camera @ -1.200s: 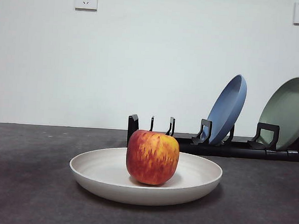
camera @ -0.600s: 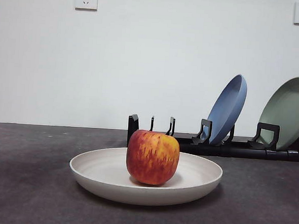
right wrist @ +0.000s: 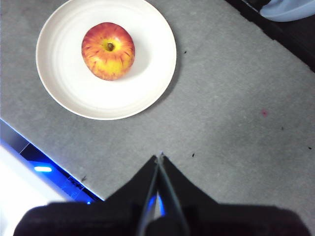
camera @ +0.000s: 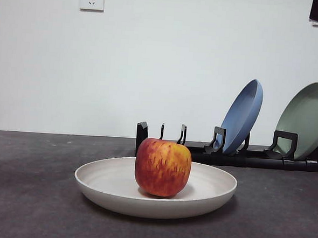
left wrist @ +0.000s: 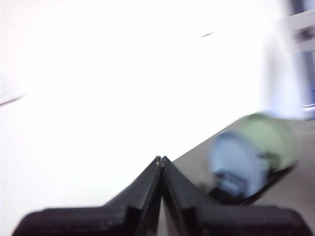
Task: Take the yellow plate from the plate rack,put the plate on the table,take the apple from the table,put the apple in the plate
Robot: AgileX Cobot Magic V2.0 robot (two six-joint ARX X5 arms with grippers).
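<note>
Resting stem-up in yellow plate [camera: 112,182]: apple [camera: 162,167]

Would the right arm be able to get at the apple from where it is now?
Probably yes. The right gripper hangs above the table, jaws shut and holding nothing, and the apple sits uncovered in the yellow plate with nothing between them. It would have to open first.

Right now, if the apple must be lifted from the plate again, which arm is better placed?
Probably the right: its hand looks down on the apple in the yellow plate. The left hand faces the plate rack.
</note>
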